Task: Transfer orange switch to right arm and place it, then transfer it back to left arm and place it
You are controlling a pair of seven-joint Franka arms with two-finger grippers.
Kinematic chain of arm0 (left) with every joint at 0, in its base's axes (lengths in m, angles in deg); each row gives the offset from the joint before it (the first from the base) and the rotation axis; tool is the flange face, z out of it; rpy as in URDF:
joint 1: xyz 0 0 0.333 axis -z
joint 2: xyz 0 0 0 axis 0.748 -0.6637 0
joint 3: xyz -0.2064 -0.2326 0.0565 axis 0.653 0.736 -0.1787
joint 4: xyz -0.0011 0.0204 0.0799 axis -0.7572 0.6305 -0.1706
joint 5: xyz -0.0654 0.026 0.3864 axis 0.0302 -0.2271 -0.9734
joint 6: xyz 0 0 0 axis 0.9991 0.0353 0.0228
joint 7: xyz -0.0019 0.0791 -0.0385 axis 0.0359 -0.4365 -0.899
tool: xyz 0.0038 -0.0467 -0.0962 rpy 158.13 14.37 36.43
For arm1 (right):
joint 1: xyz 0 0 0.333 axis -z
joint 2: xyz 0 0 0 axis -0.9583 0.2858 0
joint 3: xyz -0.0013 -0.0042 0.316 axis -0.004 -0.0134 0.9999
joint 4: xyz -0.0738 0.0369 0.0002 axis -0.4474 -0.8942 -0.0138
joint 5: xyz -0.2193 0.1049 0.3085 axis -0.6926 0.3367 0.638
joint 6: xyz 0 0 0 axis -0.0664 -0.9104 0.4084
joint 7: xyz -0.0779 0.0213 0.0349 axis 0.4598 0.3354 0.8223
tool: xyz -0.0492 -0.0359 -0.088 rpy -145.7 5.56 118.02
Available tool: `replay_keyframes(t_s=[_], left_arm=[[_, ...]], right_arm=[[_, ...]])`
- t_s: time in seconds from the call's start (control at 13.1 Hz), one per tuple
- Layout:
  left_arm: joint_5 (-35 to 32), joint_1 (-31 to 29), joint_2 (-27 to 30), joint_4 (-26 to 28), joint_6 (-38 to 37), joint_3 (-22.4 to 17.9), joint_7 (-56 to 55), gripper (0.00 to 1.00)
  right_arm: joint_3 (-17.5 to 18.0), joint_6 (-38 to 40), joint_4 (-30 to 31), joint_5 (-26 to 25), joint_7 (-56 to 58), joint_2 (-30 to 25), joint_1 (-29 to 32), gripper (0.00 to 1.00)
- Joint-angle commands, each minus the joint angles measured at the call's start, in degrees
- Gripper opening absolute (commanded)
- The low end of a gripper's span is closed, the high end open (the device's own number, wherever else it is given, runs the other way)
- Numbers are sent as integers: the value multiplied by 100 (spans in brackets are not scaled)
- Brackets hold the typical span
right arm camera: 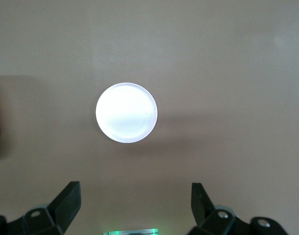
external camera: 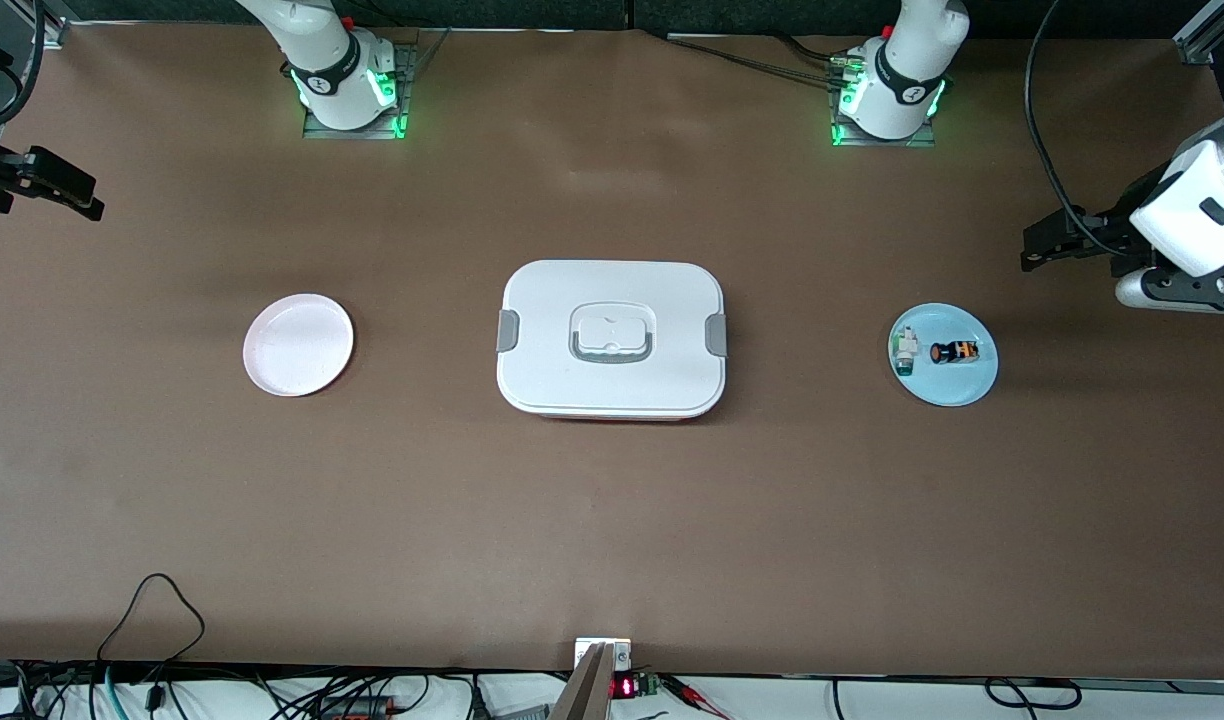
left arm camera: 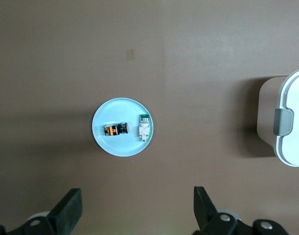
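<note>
The orange switch (external camera: 953, 352) lies on its side on a light blue plate (external camera: 957, 386) toward the left arm's end of the table. It also shows in the left wrist view (left arm camera: 116, 129) on that plate (left arm camera: 106, 143). The white box (external camera: 612, 338) stands closed in the middle of the table, and its edge shows in the left wrist view (left arm camera: 294, 127). My left gripper (external camera: 1062, 242) is open and empty, high over the table beside the blue plate (left arm camera: 138, 205). My right gripper (external camera: 42, 190) is open and empty, high over the right arm's end (right arm camera: 136, 203).
A small white-and-green component (external camera: 906, 350) lies on the blue plate beside the switch (left arm camera: 143, 126). An empty pale plate (external camera: 298, 344) sits toward the right arm's end (right arm camera: 126, 112). Cables lie along the table's near edge (external camera: 152, 610).
</note>
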Motion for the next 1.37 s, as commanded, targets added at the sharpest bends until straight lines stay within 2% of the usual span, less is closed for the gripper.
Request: replay_keyframes(t_s=[0.0, 0.3, 0.46, 0.76, 1.07, 1.3], left_arm=[[-92, 1, 10, -65, -50, -3, 27, 100], [-92, -95, -16, 5, -120, -56, 184, 100], [-101, -209, -234, 101, -340, -65, 982, 100], [-372, -473, -621, 417, -359, -74, 872, 100], [-426, -640, -535, 1505, 641, -56, 599, 100], [-356, -833, -377, 2751, 2044, -39, 564, 100]], right_arm=[[8, 134, -142, 73, 89, 45, 17, 100], [8, 134, -142, 64, 89, 45, 17, 100], [8, 134, -142, 56, 89, 45, 17, 100], [25, 134, -142, 47, 80, 45, 8, 100], [17, 125, -142, 73, 71, 45, 17, 100], [34, 195, -98, 56, -16, 2, -1, 100]])
